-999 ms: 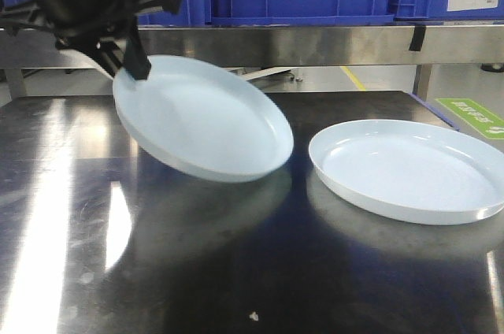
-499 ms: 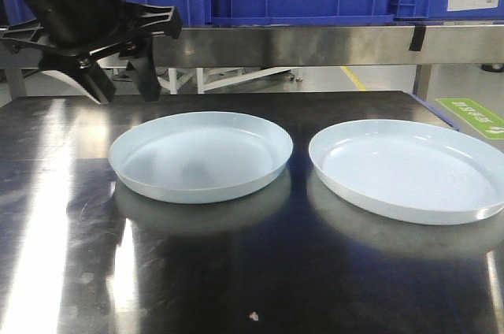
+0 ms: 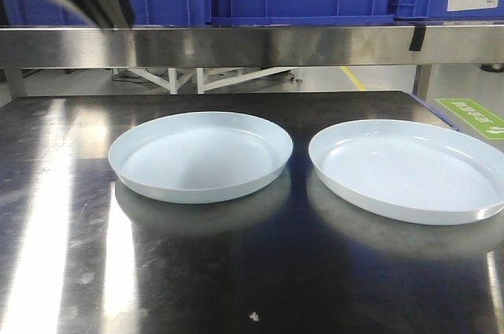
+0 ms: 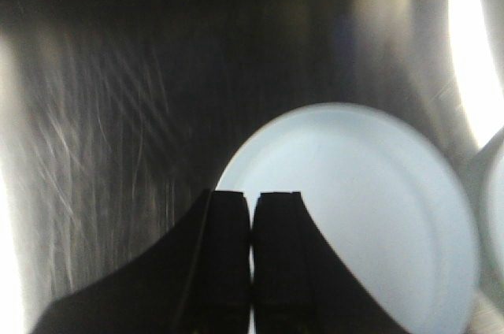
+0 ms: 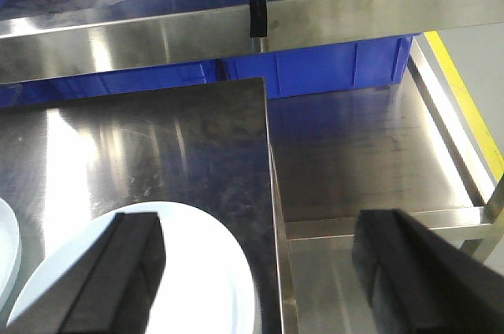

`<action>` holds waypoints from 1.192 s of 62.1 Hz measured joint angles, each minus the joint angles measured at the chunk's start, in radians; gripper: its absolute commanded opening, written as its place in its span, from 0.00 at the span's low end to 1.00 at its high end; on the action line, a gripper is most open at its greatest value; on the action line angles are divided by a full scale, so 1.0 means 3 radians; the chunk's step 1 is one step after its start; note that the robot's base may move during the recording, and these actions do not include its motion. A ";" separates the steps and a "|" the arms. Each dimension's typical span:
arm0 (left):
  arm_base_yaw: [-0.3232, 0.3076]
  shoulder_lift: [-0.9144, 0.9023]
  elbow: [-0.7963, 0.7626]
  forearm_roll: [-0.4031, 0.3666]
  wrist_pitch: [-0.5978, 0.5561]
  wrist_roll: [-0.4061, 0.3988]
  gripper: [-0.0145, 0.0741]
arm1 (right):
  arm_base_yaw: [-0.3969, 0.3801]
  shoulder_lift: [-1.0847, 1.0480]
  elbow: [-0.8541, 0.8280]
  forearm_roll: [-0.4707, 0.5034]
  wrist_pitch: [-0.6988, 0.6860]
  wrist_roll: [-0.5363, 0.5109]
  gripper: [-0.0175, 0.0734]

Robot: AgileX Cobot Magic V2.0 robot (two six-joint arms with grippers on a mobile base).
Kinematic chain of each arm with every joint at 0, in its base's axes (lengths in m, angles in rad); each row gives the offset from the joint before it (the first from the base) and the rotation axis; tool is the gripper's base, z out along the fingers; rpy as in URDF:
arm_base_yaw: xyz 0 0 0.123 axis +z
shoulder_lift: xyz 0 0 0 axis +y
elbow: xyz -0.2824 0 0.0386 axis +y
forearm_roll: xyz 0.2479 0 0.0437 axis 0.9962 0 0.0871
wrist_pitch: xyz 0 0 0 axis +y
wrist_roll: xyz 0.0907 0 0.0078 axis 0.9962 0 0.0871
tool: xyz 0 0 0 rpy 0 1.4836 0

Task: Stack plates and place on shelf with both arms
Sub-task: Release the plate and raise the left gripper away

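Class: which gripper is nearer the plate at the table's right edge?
Right. The right gripper, fingers open, hangs over that plate; the left gripper, fingers shut, is above the other plate.

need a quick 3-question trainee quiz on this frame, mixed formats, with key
1. True or false: the left plate sits stacked on the right plate.
2. The left gripper is: A) open, B) shut on a plate, C) shut, holding nothing.
3. Fill in: the right gripper is ____.
Key: 1 false, they lie side by side, apart; 2 C; 3 open.
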 measured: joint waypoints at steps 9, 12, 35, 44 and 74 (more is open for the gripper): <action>0.0139 -0.0543 -0.0006 0.0041 -0.0068 -0.0005 0.26 | 0.0000 0.0000 0.0000 0.0000 0.0000 0.0000 0.85; 0.0242 -0.0738 0.0016 0.0082 -0.0068 -0.0005 0.26 | 0.0000 0.0000 0.0000 0.0000 0.0000 0.0000 0.85; 0.1286 -0.2415 0.0804 0.0430 -0.0112 -0.0066 0.26 | 0.0000 0.0000 0.0000 0.0000 0.0000 0.0000 0.85; 0.1336 -0.2982 0.1332 0.0746 -0.0126 -0.0424 0.26 | 0.0000 0.0000 0.0000 0.0000 0.0000 0.0000 0.85; 0.1336 -0.3832 0.2612 0.0425 -0.0187 -0.0547 0.26 | 0.0000 0.0000 0.0000 0.0000 0.0000 0.0000 0.85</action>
